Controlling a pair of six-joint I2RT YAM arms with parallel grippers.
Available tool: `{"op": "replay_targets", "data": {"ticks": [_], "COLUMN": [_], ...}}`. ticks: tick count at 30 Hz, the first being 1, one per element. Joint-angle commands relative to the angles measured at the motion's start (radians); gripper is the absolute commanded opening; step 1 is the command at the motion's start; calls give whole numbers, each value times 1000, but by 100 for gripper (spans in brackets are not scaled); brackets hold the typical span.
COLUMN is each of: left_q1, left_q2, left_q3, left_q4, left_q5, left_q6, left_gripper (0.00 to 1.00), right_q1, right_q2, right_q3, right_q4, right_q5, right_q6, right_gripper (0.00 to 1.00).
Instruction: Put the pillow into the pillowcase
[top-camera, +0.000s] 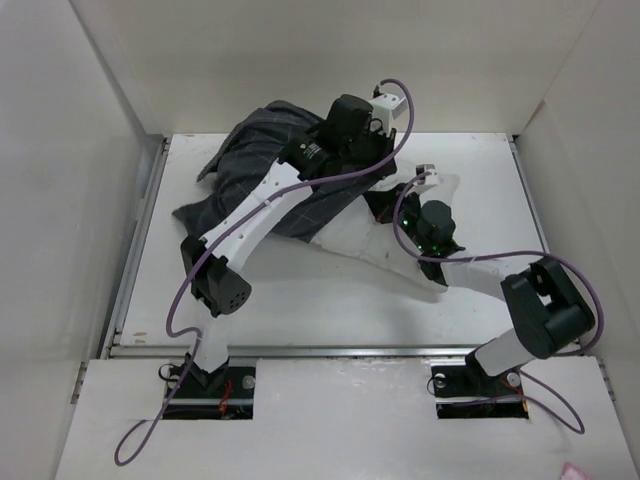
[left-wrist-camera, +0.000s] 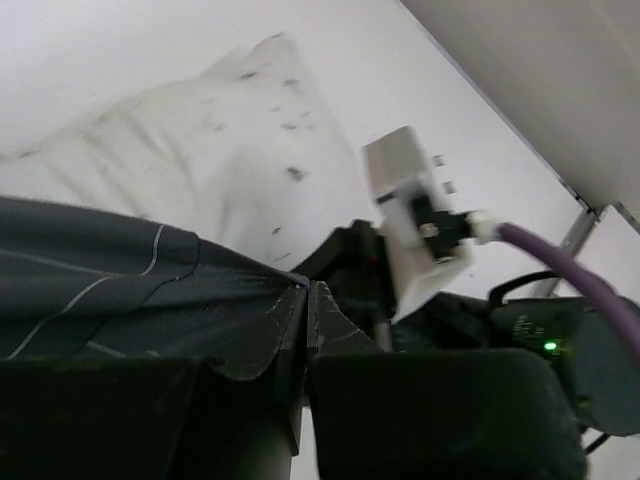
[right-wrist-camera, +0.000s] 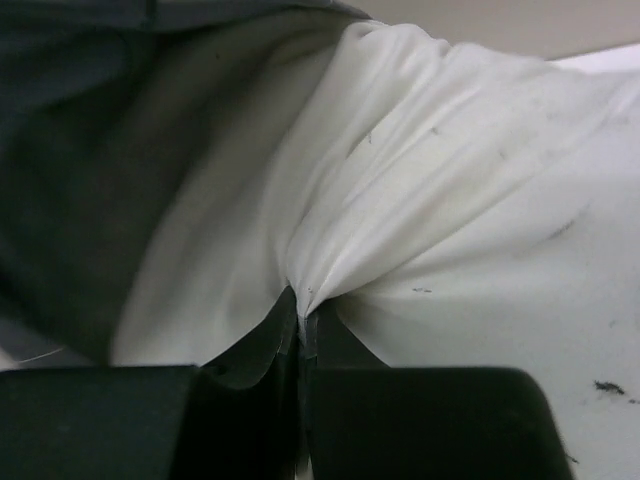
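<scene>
The dark grey pillowcase (top-camera: 255, 160) with its thin light grid lies bunched at the back left of the table. The off-white speckled pillow (top-camera: 365, 245) spreads from under it toward the right. My left gripper (top-camera: 385, 165) reaches over both; in the left wrist view it (left-wrist-camera: 308, 290) is shut, with the hem of the pillowcase (left-wrist-camera: 90, 290) running into its tips and the pillow (left-wrist-camera: 200, 140) beyond. My right gripper (top-camera: 395, 203) is close beside it. It (right-wrist-camera: 305, 322) is shut on a pinched fold of the pillow (right-wrist-camera: 450, 180), with the pillowcase (right-wrist-camera: 90, 130) draped to the left.
The white table (top-camera: 300, 290) is boxed in by pale walls on the left, back and right. The right arm's white camera (left-wrist-camera: 410, 220) and purple cable (left-wrist-camera: 570, 265) sit just ahead of my left fingers. The left arm's elbow (top-camera: 215, 285) rests low near the front left.
</scene>
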Motion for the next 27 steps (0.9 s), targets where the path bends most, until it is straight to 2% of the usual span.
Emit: {"op": "replay_targets", "data": {"ticks": [1,4,8,9,11,13,15,16,17,18,19,21,22,23,24,25,26,27], "left_q1": [-71,-71,-24,-13,19,52,61,72,72,72,72,72,72,72,72,72,72,61], "left_q2": [15,75,58,31,5,-6,12,36,46,46,46,14,-9,-67,-98,-132,-203,-244], "left_q3": [43,43,-59,-137,-217,-302,-313,-295,-282,-270,-270,-282,-299,-335,-353,-369,-409,-432], "left_q4": [136,93,82,96,137,194,203,182,168,154,154,154,166,179,189,202,214,214], "left_q5": [230,216,120,91,23,23,23,34,34,34,34,23,8,-11,-43,-60,-99,-130], "left_q6": [-27,-36,-67,-67,-106,-133,-154,-165,-165,-165,-165,-156,-156,-156,-156,-156,-156,-145], "left_gripper": [0,0,0,0,0,0,0,2,2,10,37,68,85,100,100,100,100,100], "right_q1": [62,73,64,64,64,64,64,64,64,64,64,64,64,64,64,64,64,64], "right_q2": [45,57,8,-20,-53,-71,-71,-71,-71,-71,-71,-71,-85,-103,-119,-134,-169,-189], "right_q3": [21,0,-10,-10,-10,-10,-10,-10,-10,6,15,38,67,84,101,128,138,147], "right_q4": [349,420,255,218,124,97,69,35,17,-3,-31,-123,-161,-198,-279,-320,-389,-422], "right_q5": [-117,-92,-43,-31,-11,-11,-20,-20,-20,-8,7,17,27,27,40,84,137,138], "right_q6": [113,124,106,106,94,103,103,115,115,115,115,77,60,11,-14,-27,-64,-81], "right_gripper": [0,0,0,0,5,7,11,16,16,21,32,43,60,63,67,83,85,94]}}
